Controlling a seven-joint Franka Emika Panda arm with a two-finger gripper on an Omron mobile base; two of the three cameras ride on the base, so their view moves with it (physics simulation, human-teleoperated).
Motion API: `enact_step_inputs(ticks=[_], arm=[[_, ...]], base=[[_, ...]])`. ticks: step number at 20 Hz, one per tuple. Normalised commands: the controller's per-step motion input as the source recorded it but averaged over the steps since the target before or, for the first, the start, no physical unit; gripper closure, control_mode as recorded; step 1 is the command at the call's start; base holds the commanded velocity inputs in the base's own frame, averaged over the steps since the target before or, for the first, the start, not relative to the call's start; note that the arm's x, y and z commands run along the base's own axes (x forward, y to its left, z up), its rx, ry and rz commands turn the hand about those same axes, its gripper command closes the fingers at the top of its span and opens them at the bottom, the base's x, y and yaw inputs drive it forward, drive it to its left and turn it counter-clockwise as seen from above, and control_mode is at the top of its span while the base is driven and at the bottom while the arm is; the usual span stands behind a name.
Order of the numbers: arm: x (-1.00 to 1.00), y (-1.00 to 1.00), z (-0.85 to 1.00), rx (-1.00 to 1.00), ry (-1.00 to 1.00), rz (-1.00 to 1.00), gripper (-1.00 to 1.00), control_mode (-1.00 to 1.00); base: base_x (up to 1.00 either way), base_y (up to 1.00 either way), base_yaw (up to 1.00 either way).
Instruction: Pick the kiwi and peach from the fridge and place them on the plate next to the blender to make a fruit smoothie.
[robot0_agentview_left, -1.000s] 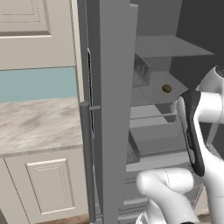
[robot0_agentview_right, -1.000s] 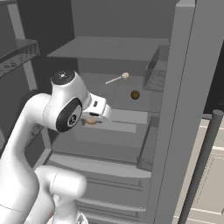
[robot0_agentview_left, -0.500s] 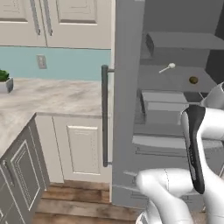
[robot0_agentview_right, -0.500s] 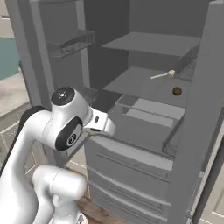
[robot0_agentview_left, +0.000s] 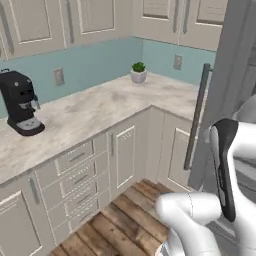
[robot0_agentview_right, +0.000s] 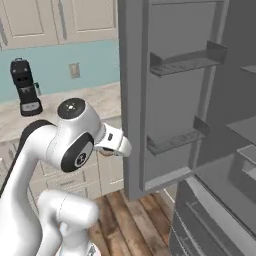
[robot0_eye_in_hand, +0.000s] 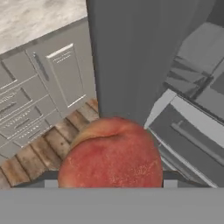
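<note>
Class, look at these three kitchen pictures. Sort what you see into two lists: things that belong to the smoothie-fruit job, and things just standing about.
Belongs to the job:
peach, held in the gripper
fridge, door open

Just standing about:
coffee machine
potted plant
wall sockets

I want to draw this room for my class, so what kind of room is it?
It looks like a home kitchen. There is a tall grey fridge with its door open, a marble-look counter over cream cabinets, and a black coffee machine by the blue wall.
</note>
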Motion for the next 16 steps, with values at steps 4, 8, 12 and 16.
enact_step_inputs(ticks=[4, 8, 12, 16], arm=[[0.00, 0.00, 0.00, 0.00, 0.00, 0.00, 1.00, 1.00], [0.00, 0.00, 0.00, 0.00, 0.00, 0.00, 1.00, 1.00], [0.00, 0.00, 0.00, 0.00, 0.00, 0.00, 1.00, 1.00], [0.00, 0.00, 0.00, 0.00, 0.00, 0.00, 1.00, 1.00]], base=[[-0.32, 0.03, 1.00], [-0.24, 0.00, 1.00], [-0.09, 0.02, 1.00], [-0.03, 0.09, 1.00]])
